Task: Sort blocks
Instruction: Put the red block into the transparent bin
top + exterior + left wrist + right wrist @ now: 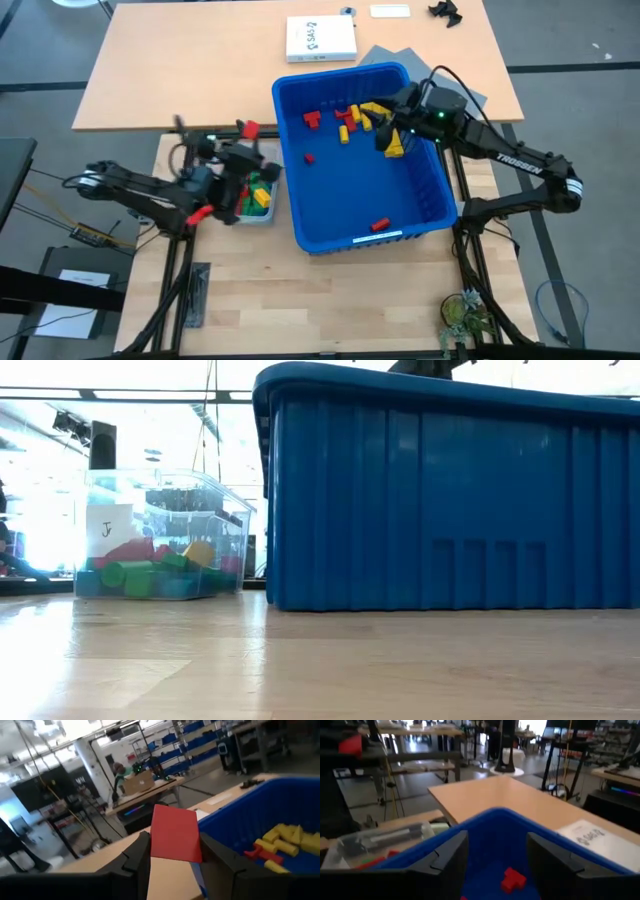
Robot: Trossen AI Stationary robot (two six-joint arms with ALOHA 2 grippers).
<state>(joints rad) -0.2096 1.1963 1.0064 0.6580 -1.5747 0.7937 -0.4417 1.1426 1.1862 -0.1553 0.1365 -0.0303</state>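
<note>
From above I see a large blue plastic bin (pixel 365 190) with ribbed moulded walls at frame centre, on a pale wood-grain worktop (pixel 330 300). Red and yellow blocks (pixel 345 122) lie scattered in its upper half, with one red brick alone near its lower edge. My right gripper (pixel 388 128) hangs over the bin's upper right among the yellow bricks. My left gripper (pixel 232 190) sits left of centre, just above a small clear tub (pixel 262 205) holding green, yellow and blue pieces. A white booklet (pixel 320 39) lies on the tan table at the top.

At table height, the bin's ribbed blue wall fills the right side; the clear tub (pixel 160 535) stands at left on the glossy boards, coloured bricks heaped inside.

Through the left wrist, my fingers (pixel 135 857) are closed on a flat, matte red block (pixel 175 834), with yellow bricks in the bin at lower right and a workshop behind.

Through the right wrist, the fingers (pixel 447 857) stand apart, holding nothing, above the bin's rounded corner and a red brick (pixel 512 879).
</note>
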